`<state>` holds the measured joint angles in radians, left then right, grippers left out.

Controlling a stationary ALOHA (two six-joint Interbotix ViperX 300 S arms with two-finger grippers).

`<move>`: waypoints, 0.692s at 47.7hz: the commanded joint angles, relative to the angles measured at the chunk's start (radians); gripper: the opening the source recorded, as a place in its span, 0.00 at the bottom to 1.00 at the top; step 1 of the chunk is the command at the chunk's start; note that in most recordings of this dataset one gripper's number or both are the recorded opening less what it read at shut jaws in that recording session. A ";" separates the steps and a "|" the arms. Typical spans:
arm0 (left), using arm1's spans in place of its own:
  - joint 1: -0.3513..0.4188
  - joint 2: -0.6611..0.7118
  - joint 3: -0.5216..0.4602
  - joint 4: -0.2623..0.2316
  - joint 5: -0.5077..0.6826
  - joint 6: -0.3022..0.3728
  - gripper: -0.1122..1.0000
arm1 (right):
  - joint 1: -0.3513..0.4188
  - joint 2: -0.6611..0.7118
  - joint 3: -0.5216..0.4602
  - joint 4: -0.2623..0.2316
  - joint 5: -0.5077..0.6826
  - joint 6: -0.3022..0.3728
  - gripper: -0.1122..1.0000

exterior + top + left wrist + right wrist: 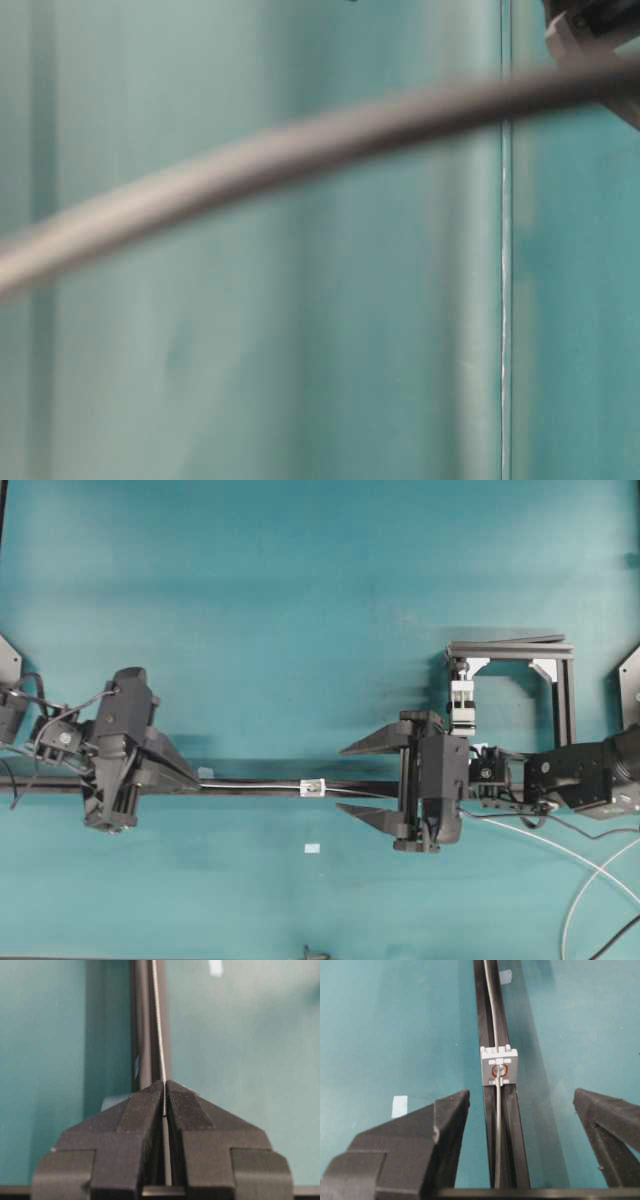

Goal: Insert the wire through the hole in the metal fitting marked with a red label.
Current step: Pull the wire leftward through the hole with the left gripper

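On the black rail (507, 1125), the wire (497, 1110) passes through the metal fitting (499, 1065), its hole visible; left gripper (164, 1091) pinches the wire, right gripper (520, 1105) spread wide.

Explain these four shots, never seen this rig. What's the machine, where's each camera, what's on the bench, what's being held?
It is a two-arm robot working over a teal table. The overhead view shows both arms: the left gripper and the right gripper, facing each other along a black rail. Two other shots come from cameras on the wrists, looking out past the fingers. The table-level view is crossed by a blurred bar close to the lens.

The left wrist view shows the left gripper shut on the wire, a very thin silvery strand running along the rail. The right wrist view shows the metal fitting, a small pale square on the rail with a red ring round its hole; the wire shows on both sides of it, apparently through. The right gripper stands open astride the rail, holding nothing.
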<state>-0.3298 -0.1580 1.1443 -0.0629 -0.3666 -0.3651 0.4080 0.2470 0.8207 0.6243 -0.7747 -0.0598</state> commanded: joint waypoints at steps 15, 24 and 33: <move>0.000 -0.095 0.049 0.005 0.066 -0.002 0.01 | 0.003 -0.032 -0.012 -0.002 -0.005 0.002 0.93; 0.012 -0.110 0.043 0.009 0.066 0.008 0.01 | 0.003 -0.032 -0.012 -0.002 -0.005 0.002 0.93; 0.012 -0.107 0.043 0.009 0.075 0.005 0.01 | 0.002 -0.032 -0.012 -0.002 -0.002 0.002 0.93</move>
<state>-0.3206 -0.2562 1.1996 -0.0568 -0.2930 -0.3605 0.4080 0.2470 0.8207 0.6259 -0.7747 -0.0598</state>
